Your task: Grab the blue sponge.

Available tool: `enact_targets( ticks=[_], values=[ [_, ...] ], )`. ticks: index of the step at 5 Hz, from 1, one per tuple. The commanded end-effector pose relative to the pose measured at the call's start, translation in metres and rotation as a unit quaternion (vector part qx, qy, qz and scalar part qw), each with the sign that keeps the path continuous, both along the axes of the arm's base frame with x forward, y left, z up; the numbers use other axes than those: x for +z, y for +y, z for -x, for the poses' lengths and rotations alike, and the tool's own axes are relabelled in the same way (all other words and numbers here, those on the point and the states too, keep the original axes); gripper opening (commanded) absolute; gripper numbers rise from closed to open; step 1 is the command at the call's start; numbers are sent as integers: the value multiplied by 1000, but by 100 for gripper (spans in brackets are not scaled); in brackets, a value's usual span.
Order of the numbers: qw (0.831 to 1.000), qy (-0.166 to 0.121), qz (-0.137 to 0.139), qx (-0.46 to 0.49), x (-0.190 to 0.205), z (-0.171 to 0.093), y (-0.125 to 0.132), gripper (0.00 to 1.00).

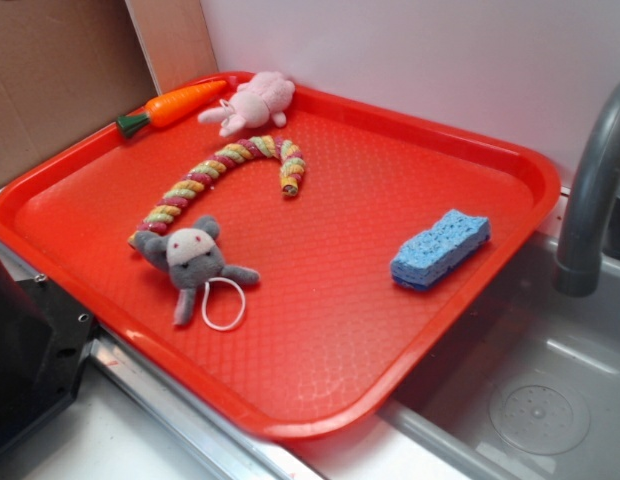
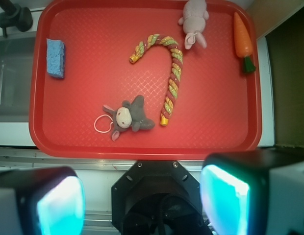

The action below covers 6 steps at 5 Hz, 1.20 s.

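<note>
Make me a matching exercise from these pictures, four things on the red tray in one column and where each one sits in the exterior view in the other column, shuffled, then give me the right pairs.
Things
1. blue sponge
2. orange carrot toy
3. grey plush mouse
4. pink plush bunny

Places on the red tray, exterior view
A. far corner, next to the white wall
B. right side, near the sink faucet
C. on the far left rim
D. front left, just below the striped rope cane

Pairs: 1-B, 2-C, 3-D, 4-A
</note>
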<state>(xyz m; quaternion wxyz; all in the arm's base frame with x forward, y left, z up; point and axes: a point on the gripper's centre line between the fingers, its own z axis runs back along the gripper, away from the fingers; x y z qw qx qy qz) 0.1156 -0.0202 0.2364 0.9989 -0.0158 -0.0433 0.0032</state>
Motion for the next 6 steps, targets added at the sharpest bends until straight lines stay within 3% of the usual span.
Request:
enact_targets(
  ticks=[1,2,3,4,5,6],
  values=[
    [1000,0,0,0,0,0,0,100],
    [1000,10,6,-4,-28,-30,-28,100],
    [999,29,-13,1,-53,-44,-36,100],
    [1000,28,-4,-4,-68,-62,-52,100],
    [1000,10,8,-18,-93,-81,-76,100],
    [998,-11,52,-25,-118,-104,-108,100]
  ],
)
